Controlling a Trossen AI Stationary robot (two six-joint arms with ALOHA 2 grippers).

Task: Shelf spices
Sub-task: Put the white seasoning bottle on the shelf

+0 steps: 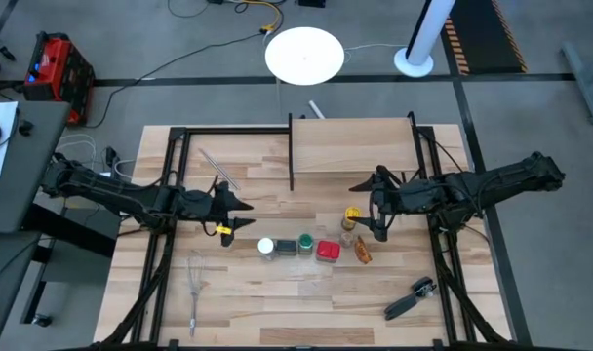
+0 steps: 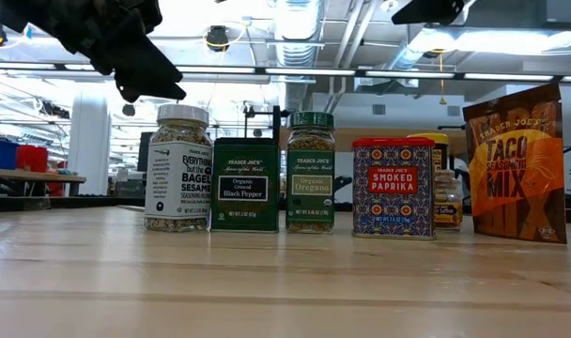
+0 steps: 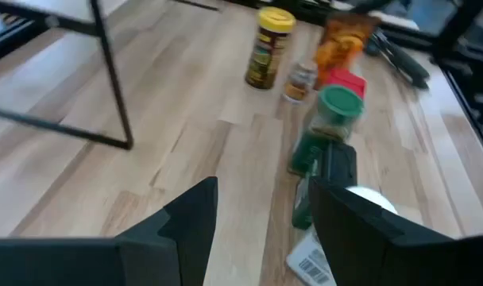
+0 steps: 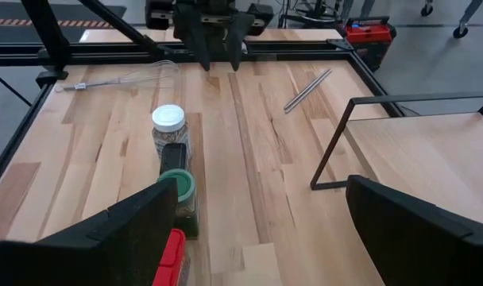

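While both grippers hang, left point(image 1: 240, 214) half open at mid-left and right point(image 1: 368, 207) wide open mid-right, the jars point(image 1: 295, 246) crowd together; a reach could topple neighbours.

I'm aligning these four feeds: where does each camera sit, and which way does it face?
High view: overhead, facing down; both arms, pale wooden shelf.
Low view: tabletop level, facing the spice row; left arm overhead.
Left wrist view: behind half-open left gripper, facing the green-capped oregano jar.
Right wrist view: behind open right gripper.
All views share the oregano jar.
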